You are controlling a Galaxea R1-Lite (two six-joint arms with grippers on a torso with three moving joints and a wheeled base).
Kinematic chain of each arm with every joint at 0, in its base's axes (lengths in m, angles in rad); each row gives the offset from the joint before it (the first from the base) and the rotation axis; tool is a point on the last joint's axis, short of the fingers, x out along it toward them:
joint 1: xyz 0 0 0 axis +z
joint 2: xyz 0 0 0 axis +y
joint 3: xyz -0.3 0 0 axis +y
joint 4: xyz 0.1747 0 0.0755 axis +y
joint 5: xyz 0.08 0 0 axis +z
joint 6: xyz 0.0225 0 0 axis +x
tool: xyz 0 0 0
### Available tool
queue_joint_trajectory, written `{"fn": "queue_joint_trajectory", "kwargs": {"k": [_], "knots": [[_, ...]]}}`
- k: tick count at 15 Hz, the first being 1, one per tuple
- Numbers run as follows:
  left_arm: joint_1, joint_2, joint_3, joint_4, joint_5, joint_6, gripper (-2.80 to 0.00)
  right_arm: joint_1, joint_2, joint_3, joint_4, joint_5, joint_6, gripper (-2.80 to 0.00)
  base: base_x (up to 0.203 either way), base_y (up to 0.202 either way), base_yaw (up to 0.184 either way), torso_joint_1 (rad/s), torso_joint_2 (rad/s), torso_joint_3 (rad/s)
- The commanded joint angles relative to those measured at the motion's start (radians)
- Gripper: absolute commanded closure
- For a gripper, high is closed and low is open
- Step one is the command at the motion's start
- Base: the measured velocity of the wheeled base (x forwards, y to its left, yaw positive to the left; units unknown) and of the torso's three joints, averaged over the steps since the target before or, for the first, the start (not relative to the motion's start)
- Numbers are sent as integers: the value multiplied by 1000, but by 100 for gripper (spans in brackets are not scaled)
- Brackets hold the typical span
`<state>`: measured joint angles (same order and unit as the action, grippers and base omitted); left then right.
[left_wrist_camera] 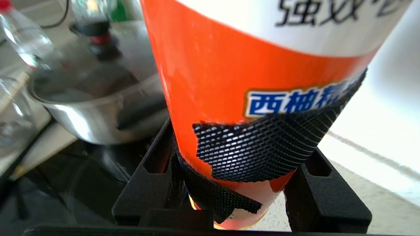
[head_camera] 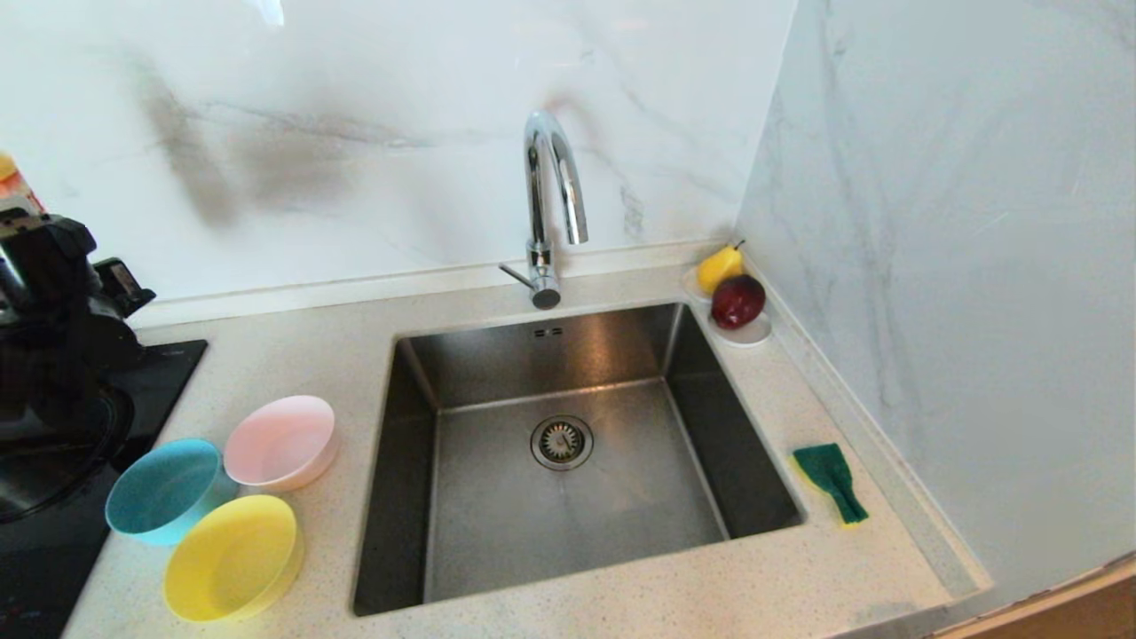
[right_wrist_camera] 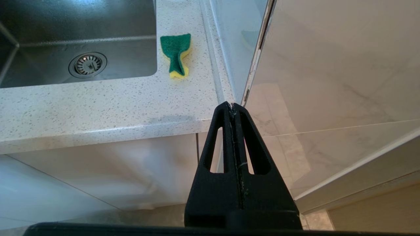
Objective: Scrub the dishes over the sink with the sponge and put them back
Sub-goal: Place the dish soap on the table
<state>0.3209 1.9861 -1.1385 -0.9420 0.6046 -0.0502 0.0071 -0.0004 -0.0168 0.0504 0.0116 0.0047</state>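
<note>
Stainless steel sink [head_camera: 568,497] sits recessed in the speckled table [head_camera: 799,586], its round drain strainer [head_camera: 562,442] central and the chrome faucet [head_camera: 550,204] standing at its rear edge. Three bowls lie grouped on the table just beside the sink's left rim: pink bowl [head_camera: 282,441] nearest the wall, blue bowl [head_camera: 165,490] to its left, yellow bowl [head_camera: 232,557] nearest the front edge. All three touch or nearly touch one another. Sponge [head_camera: 831,482] lies on the table to the right of the sink, green face up and creased along its middle, apart from the rim.

Left gripper [left_wrist_camera: 229,196] is at the far left over the black cooktop [head_camera: 53,532], jaws clamped around an orange bottle [left_wrist_camera: 249,98] partly wrapped in black mesh tape. A steel pot [left_wrist_camera: 88,108] stands just behind it. Right gripper [right_wrist_camera: 233,109] hangs parked below and in front of the table's front edge, jaws pressed fully together and holding nothing. A saucer [head_camera: 744,332] in the right rear corner carries a yellow pear [head_camera: 719,266] and a dark red apple [head_camera: 737,301].
</note>
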Motion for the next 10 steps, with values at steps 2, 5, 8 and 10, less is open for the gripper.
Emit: {"fn": "queue_joint_trajectory", "kwargs": {"k": [2, 5, 8, 10], "knots": [[-11, 143, -5, -73, 38, -15, 0, 1, -1, 0, 0, 1, 0, 0, 0, 0, 0, 0, 0, 0], [-16, 185, -22, -61, 63, -101, 0, 1, -1, 0, 0, 1, 0, 0, 0, 0, 0, 0, 0, 0], [-32, 222, -42, -32, 68, -135, 0, 1, -1, 0, 0, 1, 0, 0, 0, 0, 0, 0, 0, 0], [-47, 255, -72, -31, 98, -160, 0, 1, -1, 0, 0, 1, 0, 0, 0, 0, 0, 0, 0, 0]]}}
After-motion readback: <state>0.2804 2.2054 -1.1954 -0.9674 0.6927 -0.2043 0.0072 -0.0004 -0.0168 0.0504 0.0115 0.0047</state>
